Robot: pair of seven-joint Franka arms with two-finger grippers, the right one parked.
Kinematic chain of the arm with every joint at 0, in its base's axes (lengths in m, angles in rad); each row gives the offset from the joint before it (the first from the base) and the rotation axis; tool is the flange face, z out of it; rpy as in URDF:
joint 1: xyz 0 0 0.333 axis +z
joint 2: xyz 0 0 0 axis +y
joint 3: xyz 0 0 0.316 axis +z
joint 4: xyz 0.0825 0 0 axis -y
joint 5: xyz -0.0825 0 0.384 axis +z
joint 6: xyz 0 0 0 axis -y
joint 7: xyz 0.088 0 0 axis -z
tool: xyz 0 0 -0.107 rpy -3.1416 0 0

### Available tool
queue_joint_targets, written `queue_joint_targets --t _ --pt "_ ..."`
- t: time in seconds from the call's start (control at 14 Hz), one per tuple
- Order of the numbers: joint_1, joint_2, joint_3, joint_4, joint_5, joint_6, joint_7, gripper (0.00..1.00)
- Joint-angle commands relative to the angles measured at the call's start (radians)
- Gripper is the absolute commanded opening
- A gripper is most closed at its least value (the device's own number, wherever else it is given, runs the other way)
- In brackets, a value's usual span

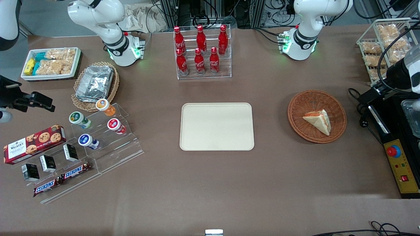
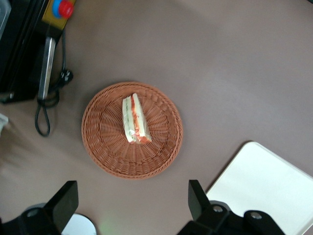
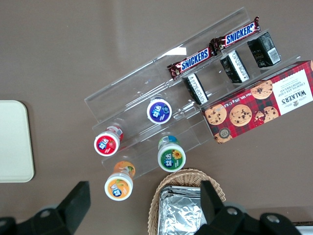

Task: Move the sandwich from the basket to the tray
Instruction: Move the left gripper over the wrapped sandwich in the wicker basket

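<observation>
The sandwich lies in the basket, resting on its woven floor with the filling edge turned upward. In the left wrist view the sandwich sits near the centre of the basket, with green and orange-red layers visible along one long edge.

The basket stands on the brown surface toward the working arm's end. The tray lies flat at the middle of the surface, well apart from the basket, and nothing rests on it. A corner of the tray appears in the left wrist view, near the basket but not touching it.

The pincer hangs above the surface, high over the basket and clear of it. Its two dark fingers stand wide apart, in the released state, and hold nothing. In the front view the dark wrist section and a white part of the working arm show, at the working arm's end of the surface.

A yellow control box with a red button sits at the edge of the surface at the working arm's end, near the basket. A clear rack of red bottles stands farther from the front camera than the tray.
</observation>
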Motion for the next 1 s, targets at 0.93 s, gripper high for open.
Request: queue_joint_targets --t 0.93 --pt "0.001 -0.071 0.009 -0.668 -0.004 0.654 -0.350 1.00"
